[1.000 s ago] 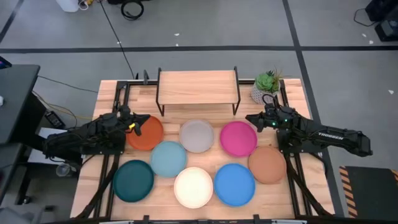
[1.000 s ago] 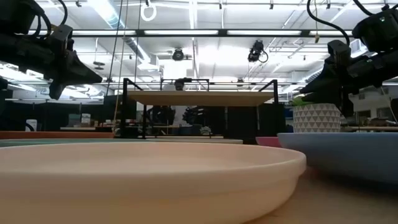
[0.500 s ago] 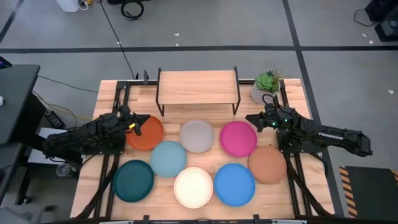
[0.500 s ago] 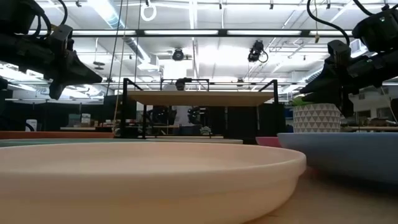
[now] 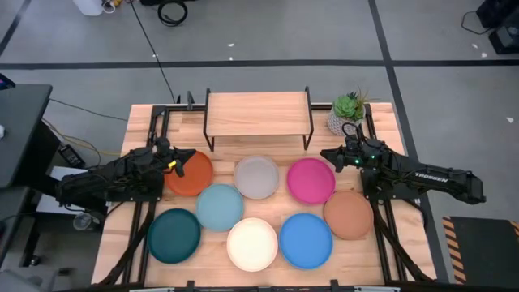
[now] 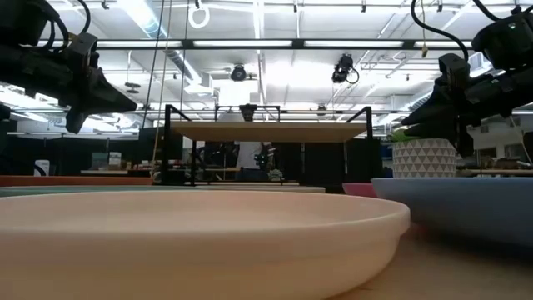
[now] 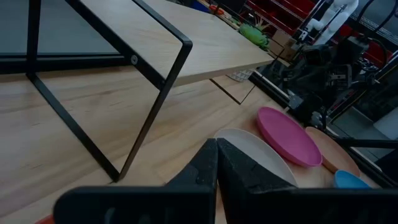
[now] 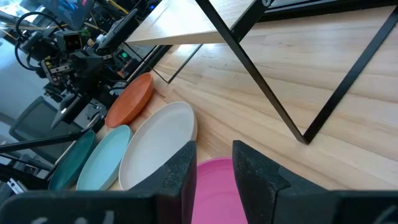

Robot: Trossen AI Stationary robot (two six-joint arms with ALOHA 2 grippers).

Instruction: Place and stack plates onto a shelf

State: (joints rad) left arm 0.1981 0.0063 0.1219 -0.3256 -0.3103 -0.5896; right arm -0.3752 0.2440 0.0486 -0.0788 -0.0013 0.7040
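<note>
Several round plates lie flat on the slatted table: orange (image 5: 188, 172), grey (image 5: 256, 176), magenta (image 5: 310, 179), light blue (image 5: 219, 206), dark teal (image 5: 173, 235), cream (image 5: 252, 243), bright blue (image 5: 306, 240) and tan-brown (image 5: 349, 214). The shelf (image 5: 259, 113) stands on its black legs at the far edge, its top bare. My left gripper (image 5: 173, 166) hovers shut over the orange plate's left rim, raised above the table (image 6: 133, 104). My right gripper (image 5: 324, 156) hovers open above the magenta plate's far right rim (image 8: 214, 168).
A small potted plant (image 5: 347, 113) in a white pot stands at the table's far right corner, beside the shelf. Black frame rails run along the table's left (image 5: 154, 130) and right (image 5: 371, 134) sides. Bare wood lies between the shelf and the plates.
</note>
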